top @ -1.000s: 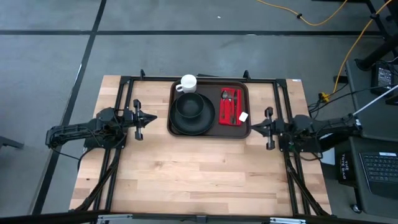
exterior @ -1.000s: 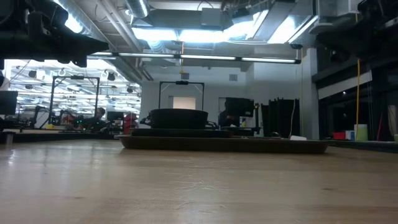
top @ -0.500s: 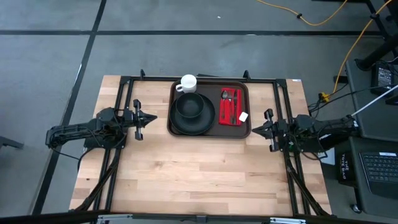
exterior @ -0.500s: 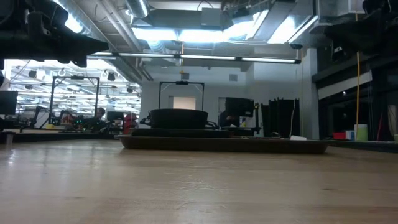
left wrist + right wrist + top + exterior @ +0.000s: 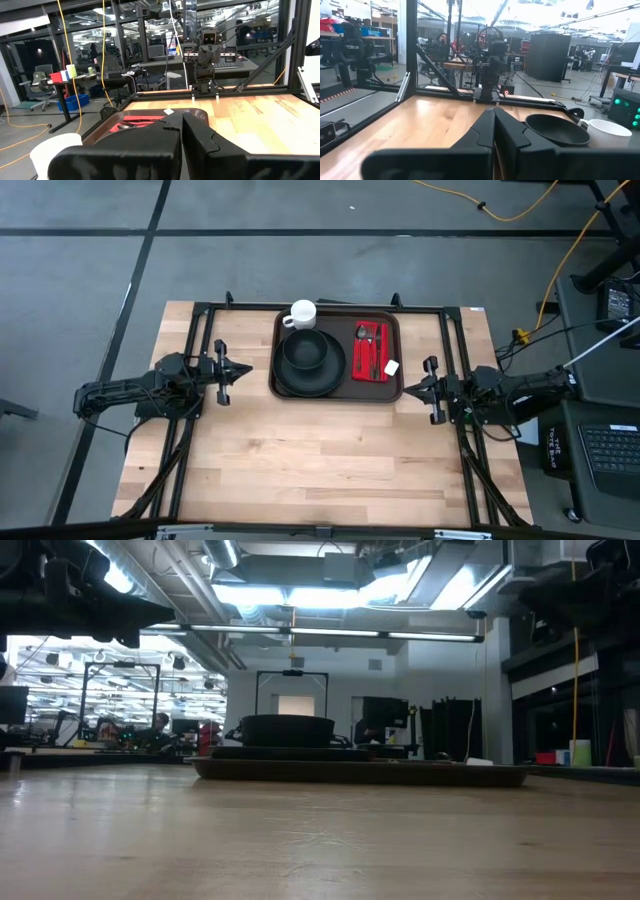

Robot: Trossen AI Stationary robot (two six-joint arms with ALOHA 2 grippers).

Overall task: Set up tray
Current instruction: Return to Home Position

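One tray (image 5: pixel 389 391) holds bowl (image 5: pixel 303 350) on plate (image 5: pixel 326 384), plus cutlery (image 5: pixel 372 356) on red napkin (image 5: pixel 358 367)

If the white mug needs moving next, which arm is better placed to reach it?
Probably left. The mug sits at the tray's corner on the left arm's side, nearer the left claw. The right claw would have to cross the napkin and bowl.

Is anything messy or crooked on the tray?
Nothing is spilled. The white mug sits at one corner of the tray, seeming to overlap its rim. The cutlery lies straight on the red napkin. The left gripper and right gripper wait aside.
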